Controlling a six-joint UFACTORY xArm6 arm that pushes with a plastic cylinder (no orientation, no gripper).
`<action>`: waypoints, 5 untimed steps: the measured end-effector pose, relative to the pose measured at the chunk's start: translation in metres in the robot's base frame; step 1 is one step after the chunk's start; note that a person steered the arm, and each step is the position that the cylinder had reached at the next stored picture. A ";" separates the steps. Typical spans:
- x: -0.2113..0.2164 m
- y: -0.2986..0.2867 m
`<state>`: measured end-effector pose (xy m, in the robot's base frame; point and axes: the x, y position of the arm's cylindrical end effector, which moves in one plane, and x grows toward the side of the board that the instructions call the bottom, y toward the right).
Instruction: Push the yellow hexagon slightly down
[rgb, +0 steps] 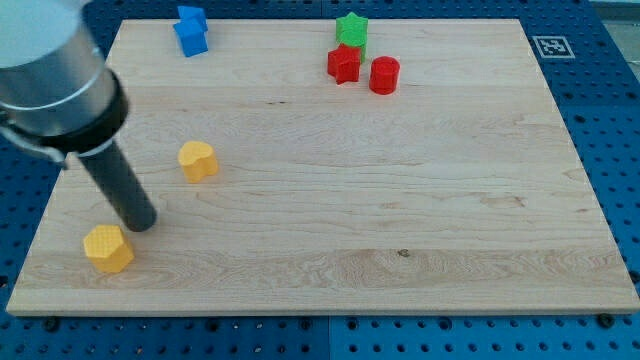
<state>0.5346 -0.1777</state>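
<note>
The yellow hexagon (108, 248) lies near the board's bottom left corner. My tip (141, 221) rests on the board just above and to the right of it, very close to its upper right side. A second yellow block (198, 160), rounded with a pointed end, lies further up and to the right of the tip. The dark rod slants up to the view's top left into the grey arm body.
A blue block (190, 30) sits at the top left of the wooden board (400, 200). A green star (351, 29), a red star (343, 63) and a red cylinder (384, 75) cluster at the top centre. A marker tag (551, 46) lies off the board's top right.
</note>
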 end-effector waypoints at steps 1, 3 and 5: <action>0.000 0.027; 0.025 0.012; 0.026 -0.009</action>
<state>0.5607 -0.1862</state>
